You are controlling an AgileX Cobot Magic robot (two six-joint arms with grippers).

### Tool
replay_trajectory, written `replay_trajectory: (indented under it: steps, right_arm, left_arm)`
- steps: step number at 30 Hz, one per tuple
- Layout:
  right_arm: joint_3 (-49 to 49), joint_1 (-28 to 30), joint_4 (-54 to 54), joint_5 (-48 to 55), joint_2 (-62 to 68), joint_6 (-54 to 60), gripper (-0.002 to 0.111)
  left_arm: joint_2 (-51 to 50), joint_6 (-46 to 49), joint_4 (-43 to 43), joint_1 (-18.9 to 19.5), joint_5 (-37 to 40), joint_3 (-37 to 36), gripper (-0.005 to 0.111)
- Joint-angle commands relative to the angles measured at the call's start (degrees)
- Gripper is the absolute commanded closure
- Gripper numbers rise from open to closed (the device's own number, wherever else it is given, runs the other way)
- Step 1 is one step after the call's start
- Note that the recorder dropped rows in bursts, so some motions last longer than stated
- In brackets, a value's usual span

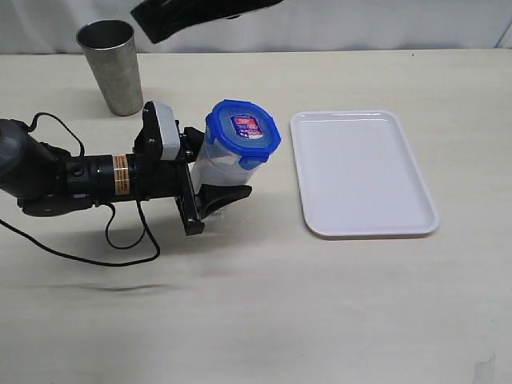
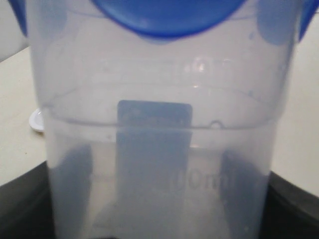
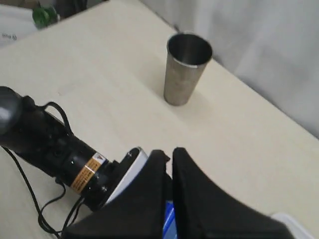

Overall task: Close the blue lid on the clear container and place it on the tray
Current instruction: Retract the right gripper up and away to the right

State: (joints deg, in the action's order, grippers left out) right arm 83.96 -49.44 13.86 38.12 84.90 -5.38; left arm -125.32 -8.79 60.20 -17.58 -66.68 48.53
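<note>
The clear container [image 1: 218, 164] is held tilted above the table just left of the white tray [image 1: 362, 172]. On its mouth sits the blue lid [image 1: 242, 132], sticker face up. My left gripper [image 1: 211, 166] reaches in from the left and is shut on the container's lower body. The left wrist view is filled by the container [image 2: 159, 149], with the lid [image 2: 164, 17] at its rim and a dark finger [image 2: 294, 209] showing on either side. My right gripper [image 1: 152, 30] hangs high over the back of the table. It is shut [image 3: 171, 155] and holds nothing.
A grey metal cup [image 1: 114, 66] stands at the back left, behind the left arm [image 1: 88, 176]. The arm's black cable [image 1: 120, 240] loops over the table in front of it. The tray holds nothing.
</note>
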Motion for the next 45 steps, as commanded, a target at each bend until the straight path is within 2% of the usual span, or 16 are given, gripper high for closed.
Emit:
replay_trajectory:
  steps: [1,6,15,23,35,45]
  right_arm:
    - [-11.5,0.0,2.5,-11.8,-10.3,-0.3,0.103]
    - [-24.1,0.0,8.6,-19.0,-23.4,-4.8,0.103]
    - [-39.0,0.0,9.1,-14.9,-46.5,-4.8,0.104]
    - [-40.2,0.0,2.9,-2.1,-64.2,-4.8,0.104]
    - [-40.2,0.0,2.9,-2.0,-84.1,-4.8,0.104]
    - [-40.6,1.4,5.7,-2.2,-84.9,-4.8,0.104]
  left_arm:
    - [0.2,0.0,-0.9,-0.3,-2.6,0.3,0.107]
    - [0.2,0.0,-0.9,-0.3,-2.6,0.3,0.107]
    - [0.2,0.0,-0.9,-0.3,-2.4,0.3,0.107]
    - [0.2,0.0,-0.9,-0.3,-2.4,0.3,0.107]
    - [0.2,0.0,-0.8,-0.3,-2.3,0.3,0.107]
    - [0.2,-0.3,-0.6,-0.4,-2.3,0.3,0.107]
